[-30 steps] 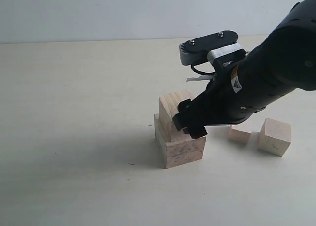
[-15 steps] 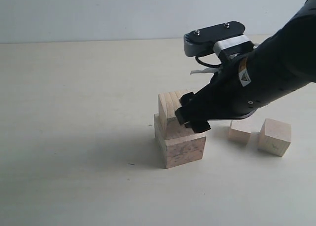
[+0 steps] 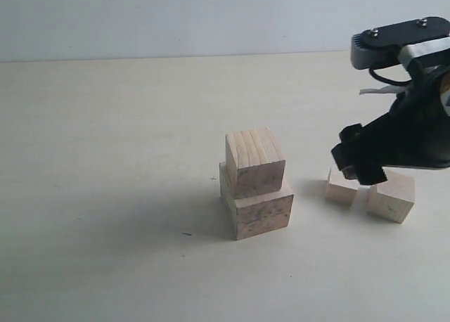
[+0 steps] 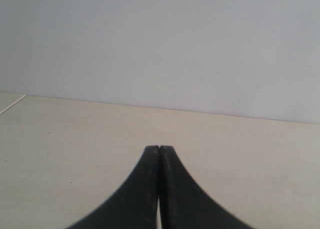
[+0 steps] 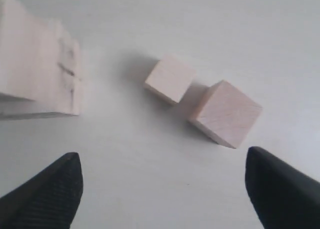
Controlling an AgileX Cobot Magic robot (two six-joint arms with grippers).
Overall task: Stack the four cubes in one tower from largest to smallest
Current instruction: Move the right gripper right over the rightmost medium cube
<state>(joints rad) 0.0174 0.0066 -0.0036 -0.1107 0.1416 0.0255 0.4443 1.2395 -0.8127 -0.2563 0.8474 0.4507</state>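
Mid-table, the largest speckled cube carries the second cube, set a little towards its back left. This two-cube tower shows at the edge of the right wrist view as a pale block. Two paler cubes lie to the right on the table: the smallest and a bigger one. My right gripper hangs open just above these two, nothing between its fingers. The left gripper is shut and empty over bare table, and the exterior view does not show it.
The tabletop is plain light beige and a pale wall stands behind it. The right arm's black body fills the right side above the two small cubes.
My right gripper has drawn back to the right from the stack, leaving the second cube resting on the largest one. It now hovers over the two small cubes.
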